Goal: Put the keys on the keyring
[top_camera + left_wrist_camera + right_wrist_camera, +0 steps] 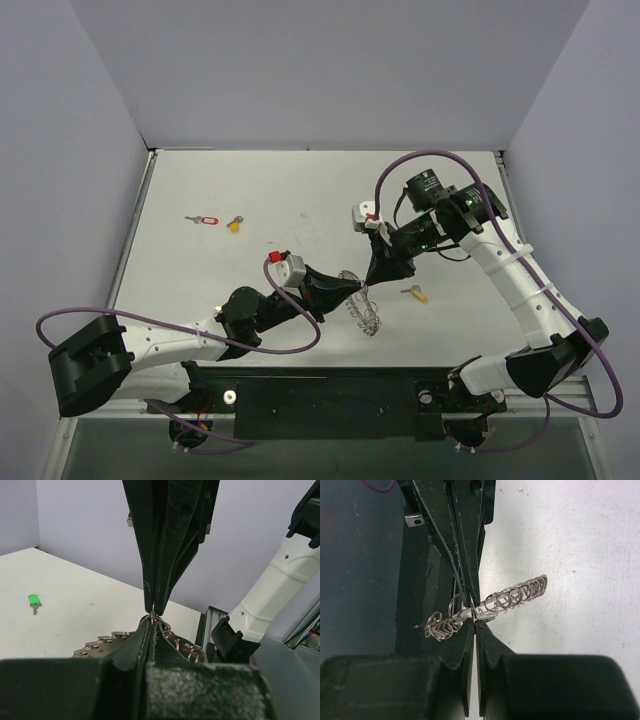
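Keyring (364, 308) is getting pinched from both sides, around the middle of the desk (300, 190), between the two arms. The left end effector (352, 289) has its fingers pressed fully together on a bit of the coiled wire. The right end effector (374, 276) comes in from the opposite side, also squeezed shut on the wire, practically tip to tip with the left one. Both wrist views show the same thing: two closed pairs of fingers meeting at one spot on the ring, with the loops trailing off to either side. Neither one has a key in it as far as I can see, and I can't spot any key hanging on the coil either. The ring is lifted off the desk. Further out, the orange-yellow key (416, 293) lies just beside the action. The red-tagged key (205, 220) and yellow key (234, 224) sit close together on the left, and a green key (33, 600) lies loose too. So my read: nothing threaded yet, basically all the work is left.
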Robot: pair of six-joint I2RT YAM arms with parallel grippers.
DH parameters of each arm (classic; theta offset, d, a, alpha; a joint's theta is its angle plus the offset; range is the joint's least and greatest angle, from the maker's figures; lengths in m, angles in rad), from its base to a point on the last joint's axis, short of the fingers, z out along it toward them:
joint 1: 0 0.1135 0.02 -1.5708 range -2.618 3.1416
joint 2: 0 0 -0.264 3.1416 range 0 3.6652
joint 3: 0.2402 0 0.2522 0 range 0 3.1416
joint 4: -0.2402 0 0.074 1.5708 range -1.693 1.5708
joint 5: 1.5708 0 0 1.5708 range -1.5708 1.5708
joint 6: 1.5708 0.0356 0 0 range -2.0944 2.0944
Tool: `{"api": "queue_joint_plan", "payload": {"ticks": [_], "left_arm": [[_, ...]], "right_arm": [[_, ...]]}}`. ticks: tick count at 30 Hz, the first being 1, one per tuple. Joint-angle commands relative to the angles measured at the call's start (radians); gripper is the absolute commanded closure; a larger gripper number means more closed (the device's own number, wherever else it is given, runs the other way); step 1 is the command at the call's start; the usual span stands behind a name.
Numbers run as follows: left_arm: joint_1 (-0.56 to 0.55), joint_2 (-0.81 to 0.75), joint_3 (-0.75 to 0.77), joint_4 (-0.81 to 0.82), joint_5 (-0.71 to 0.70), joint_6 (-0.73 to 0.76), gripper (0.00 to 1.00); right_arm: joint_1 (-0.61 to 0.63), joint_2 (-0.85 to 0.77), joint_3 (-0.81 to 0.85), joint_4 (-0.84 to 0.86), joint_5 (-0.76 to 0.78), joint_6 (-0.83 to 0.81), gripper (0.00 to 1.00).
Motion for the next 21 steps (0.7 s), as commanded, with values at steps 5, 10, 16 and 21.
{"api": "queue_joint_plan", "payload": {"ticks": [5,10,16,21], "left_arm": [[-0.004,-0.014,0.013,0.084,0.013,0.011,1.0],[-0.004,-0.032,0.028,-0.014,0.039,0.064,1.0],[-0.004,-0.067,0.05,-0.145,0.056,0.15,1.0],[-0.004,-0.081,0.056,-0.174,0.066,0.166,1.0]], "right_arm": [[0.009,-0.012,-0.012,0.013,-0.052,0.01,1.0],[0.026,-0.017,-0.012,-0.027,-0.041,-0.053,1.0],[0.039,-0.007,-0.006,-0.039,-0.023,-0.069,1.0],[0.049,0.002,-0.004,-0.039,-0.013,-0.067,1.0]]}}
